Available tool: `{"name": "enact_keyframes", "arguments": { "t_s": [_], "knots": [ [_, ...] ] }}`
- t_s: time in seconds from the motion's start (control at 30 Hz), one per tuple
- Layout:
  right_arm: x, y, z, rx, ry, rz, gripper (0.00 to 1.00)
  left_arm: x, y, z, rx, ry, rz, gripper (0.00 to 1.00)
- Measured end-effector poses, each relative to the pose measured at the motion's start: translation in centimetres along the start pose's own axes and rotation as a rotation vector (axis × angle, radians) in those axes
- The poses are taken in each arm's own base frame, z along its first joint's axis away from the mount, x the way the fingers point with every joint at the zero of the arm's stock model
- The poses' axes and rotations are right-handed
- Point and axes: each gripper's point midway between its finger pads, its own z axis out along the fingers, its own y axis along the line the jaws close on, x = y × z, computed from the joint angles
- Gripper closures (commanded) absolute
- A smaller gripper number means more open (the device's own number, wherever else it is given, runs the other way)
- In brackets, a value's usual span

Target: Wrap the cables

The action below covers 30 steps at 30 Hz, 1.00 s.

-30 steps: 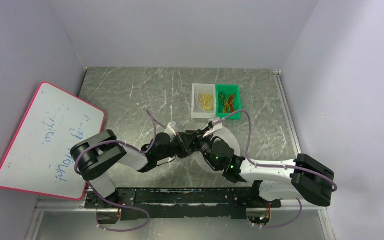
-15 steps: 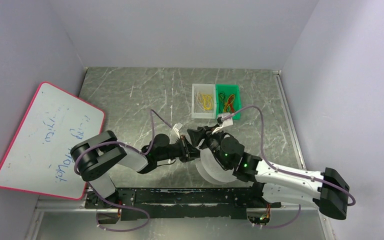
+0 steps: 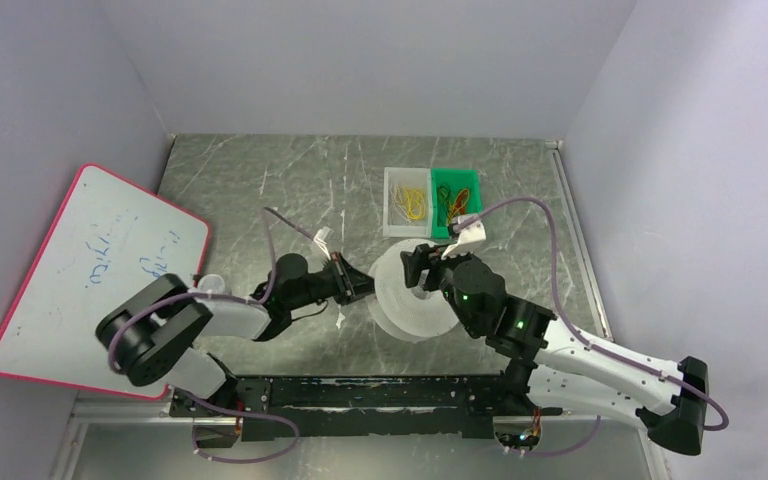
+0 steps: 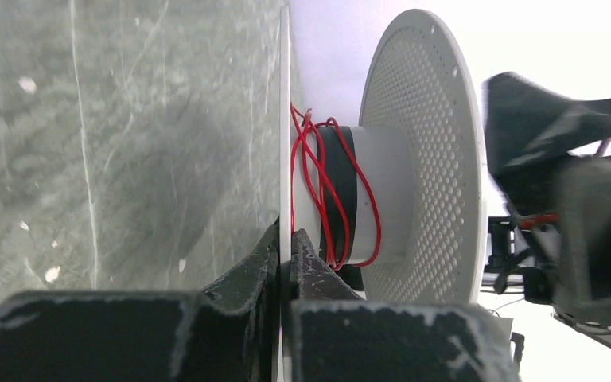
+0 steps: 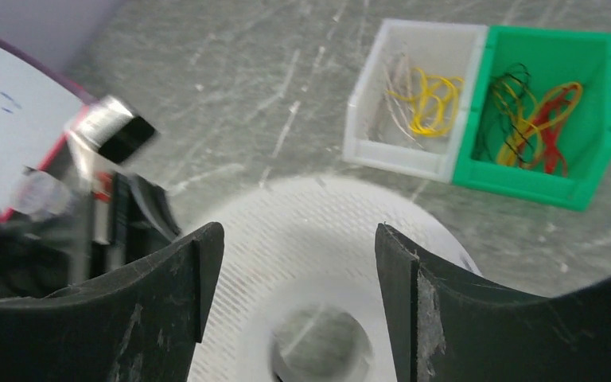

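Note:
A white perforated spool (image 3: 407,300) is held up above the table centre. In the left wrist view a red cable (image 4: 318,187) and a black band wind round the spool's core (image 4: 382,195). My left gripper (image 3: 357,288) is shut on the spool's lower flange (image 4: 285,119) at its left edge, one finger on each face. My right gripper (image 3: 422,268) is open and empty, hovering just above the spool's top flange (image 5: 302,255), with its fingers (image 5: 167,286) spread on either side of the centre hole.
A clear bin (image 3: 406,201) with yellow cables and a green bin (image 3: 457,200) with red, yellow and black cables stand behind the spool. A pink-edged whiteboard (image 3: 90,275) leans at the left wall.
The left gripper drew back to the left and now grips the spool's edge. The right arm swung forward and rightward, uncovering the spool, with its gripper open above it.

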Motion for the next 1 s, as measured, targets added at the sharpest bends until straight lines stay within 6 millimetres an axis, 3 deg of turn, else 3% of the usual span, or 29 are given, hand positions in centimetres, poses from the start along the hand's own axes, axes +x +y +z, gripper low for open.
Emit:
{"name": "enact_keyframes", "arguments": {
  "t_s": [0.3,0.7,0.87,1.0],
  "knots": [
    [2.4,-3.3,-0.8,0.108,0.111,-0.098,0.21,-4.9,-1.4,-3.3,-0.082,-0.115,0.138,0.93],
    [1.8,-6.5,-0.5,0.21,0.142,-0.09,0.18,-11.3,-2.1,-7.9,-0.315,-0.254,0.302,0.93],
    [3.0,-7.7,0.6,0.219,0.203,-0.056,0.18,-14.7,-4.3,-9.7,-0.423,-0.305,0.408,0.93],
    [4.1,-7.3,1.1,0.186,0.252,-0.044,0.18,-18.6,-6.8,-11.4,-0.53,-0.379,0.514,0.93]
  ]
}}
